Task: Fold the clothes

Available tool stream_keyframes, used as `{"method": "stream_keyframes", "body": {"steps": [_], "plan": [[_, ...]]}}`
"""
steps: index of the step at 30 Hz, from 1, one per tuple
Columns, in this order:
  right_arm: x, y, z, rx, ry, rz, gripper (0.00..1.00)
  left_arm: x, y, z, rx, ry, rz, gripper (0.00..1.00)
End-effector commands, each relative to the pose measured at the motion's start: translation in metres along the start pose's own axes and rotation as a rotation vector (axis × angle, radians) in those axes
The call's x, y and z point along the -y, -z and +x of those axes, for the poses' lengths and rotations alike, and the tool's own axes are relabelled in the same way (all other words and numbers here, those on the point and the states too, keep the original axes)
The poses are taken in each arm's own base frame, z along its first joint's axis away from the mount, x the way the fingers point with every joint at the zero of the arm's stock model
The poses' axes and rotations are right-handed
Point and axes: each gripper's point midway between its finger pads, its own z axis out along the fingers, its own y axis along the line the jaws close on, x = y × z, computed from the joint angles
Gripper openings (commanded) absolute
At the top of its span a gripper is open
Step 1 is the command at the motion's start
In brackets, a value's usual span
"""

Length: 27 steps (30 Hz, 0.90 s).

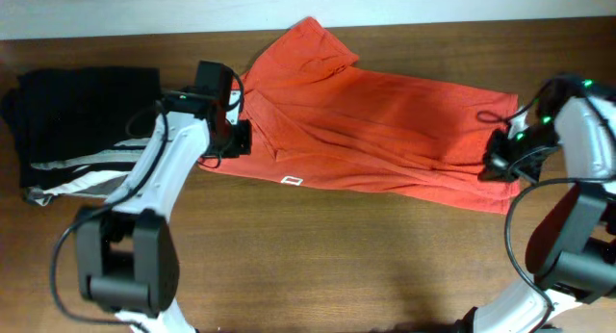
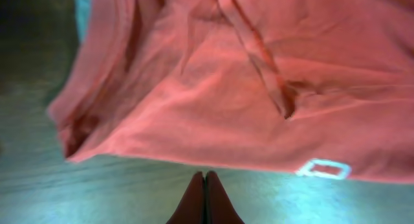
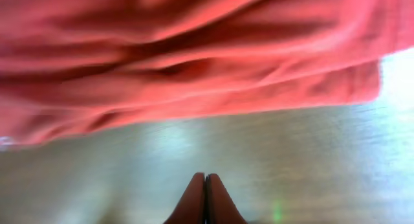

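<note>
The clothes are one orange-red T-shirt [image 1: 385,131] spread crumpled across the back of the table, a small white logo [image 1: 292,180] near its front edge. My left gripper [image 1: 223,152] sits at the shirt's left edge. In the left wrist view it [image 2: 205,175] is shut with nothing between its fingers, over bare wood just short of the shirt [image 2: 226,88] and logo [image 2: 325,168]. My right gripper [image 1: 496,162] is at the shirt's right end. In the right wrist view it [image 3: 205,177] is shut and empty too, apart from the shirt's hem [image 3: 194,62].
A black folded garment [image 1: 87,116] with white and grey stripes lies at the far left, beside the left arm. The brown wooden table [image 1: 337,256] runs in front of the shirt. A white wall [image 1: 144,11] borders the table's back edge.
</note>
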Motion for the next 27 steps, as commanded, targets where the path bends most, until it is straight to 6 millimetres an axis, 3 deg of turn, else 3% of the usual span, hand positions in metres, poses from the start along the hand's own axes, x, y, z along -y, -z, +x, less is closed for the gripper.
{"method": "stream_keyframes", "body": {"steps": [1, 6, 13, 16, 21, 27], "plan": [[0.031, -0.018, 0.006, 0.001, -0.105, 0.137, 0.04, -0.001, -0.028, 0.009, -0.061, -0.002, 0.002, 0.0], [0.041, -0.049, 0.005, 0.013, -0.108, 0.134, 0.04, -0.003, -0.055, 0.012, -0.096, 0.0, -0.003, 0.01], [0.047, -0.072, -0.002, 0.054, -0.102, 0.134, 0.04, -0.005, -0.062, 0.022, -0.139, 0.003, -0.014, 0.04], [0.048, -0.078, -0.003, 0.064, -0.1, 0.132, 0.04, -0.006, -0.062, 0.022, -0.141, 0.003, -0.014, 0.11], [0.056, -0.08, 0.0, 0.061, -0.103, 0.172, 0.04, -0.006, -0.066, 0.023, -0.147, 0.029, -0.016, 0.12], [0.066, -0.082, 0.002, 0.064, -0.148, 0.218, 0.05, -0.009, -0.089, 0.036, -0.209, 0.056, -0.029, 0.12]]}}
